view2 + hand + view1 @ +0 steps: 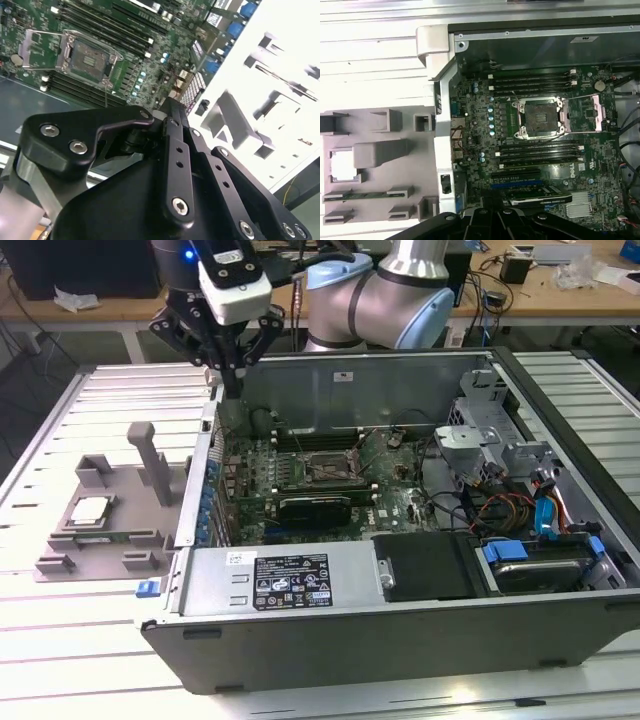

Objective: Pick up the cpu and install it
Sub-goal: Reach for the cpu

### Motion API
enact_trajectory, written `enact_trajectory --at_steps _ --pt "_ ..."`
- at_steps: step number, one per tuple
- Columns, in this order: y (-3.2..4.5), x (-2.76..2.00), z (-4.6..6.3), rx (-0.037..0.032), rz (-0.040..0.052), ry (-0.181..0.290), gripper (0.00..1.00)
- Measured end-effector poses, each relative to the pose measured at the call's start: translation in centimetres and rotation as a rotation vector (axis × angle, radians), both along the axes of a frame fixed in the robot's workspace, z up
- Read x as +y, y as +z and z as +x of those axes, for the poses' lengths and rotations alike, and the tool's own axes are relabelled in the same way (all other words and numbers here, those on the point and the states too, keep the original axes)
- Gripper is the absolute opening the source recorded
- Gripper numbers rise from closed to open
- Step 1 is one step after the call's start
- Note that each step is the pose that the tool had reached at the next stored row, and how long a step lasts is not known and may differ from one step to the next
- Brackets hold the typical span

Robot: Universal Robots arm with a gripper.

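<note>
- One arm (385, 300) carries one tool (233, 388). In the exterior view the tool hangs over the case's far corner, at about 10 o'clock from the socket. Its fingers are drawn narrow with nothing between them.
- One cpu (90, 510) lies flat in a recess of the grey fixture (60, 560). In the exterior view it is at 9 o'clock from the case and well apart from the tool.
- One fixture sits on the table (60, 650). Its one tall post (150, 455) stands near the cpu, at roughly 1 o'clock from it.
- One case (400, 640) lies open on its side, with one green board (395, 505) inside.
- One socket (320, 468) is bare, with its metal frame flipped open.
- One black card (312, 506) sits just beside the socket, at 6 o'clock.
</note>
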State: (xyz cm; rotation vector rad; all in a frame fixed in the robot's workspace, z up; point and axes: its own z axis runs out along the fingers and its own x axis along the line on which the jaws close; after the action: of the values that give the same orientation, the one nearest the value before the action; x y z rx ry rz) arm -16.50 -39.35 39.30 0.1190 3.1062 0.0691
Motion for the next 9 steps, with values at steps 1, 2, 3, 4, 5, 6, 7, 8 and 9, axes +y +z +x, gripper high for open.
enact_trajectory --at_steps 1,2,3,4,5,6,7,8,9 --pt "0.0 0.05 -0.3 -0.0004 0.0 0.0 0.11" --pt "0.0 0.08 -0.5 -0.0008 0.0 0.0 0.11" --pt "-0.01 0.17 -1.0 -0.0018 0.0 -0.001 0.11" --pt "-0.02 0.21 -1.3 -0.0023 0.0 -0.001 0.11" --pt "-0.02 0.24 -1.5 -0.0028 0.0001 -0.001 0.11" --pt "-0.02 0.31 -1.9 -0.0035 0.0 -0.001 0.11" --pt "-0.02 0.36 -2.2 -0.0039 -0.0001 -0.002 0.11" --pt "-0.02 0.4 -2.4 -0.0044 0.0 -0.002 0.11" --pt "-0.03 0.47 -2.9 -0.0054 0.0 -0.002 0.11"
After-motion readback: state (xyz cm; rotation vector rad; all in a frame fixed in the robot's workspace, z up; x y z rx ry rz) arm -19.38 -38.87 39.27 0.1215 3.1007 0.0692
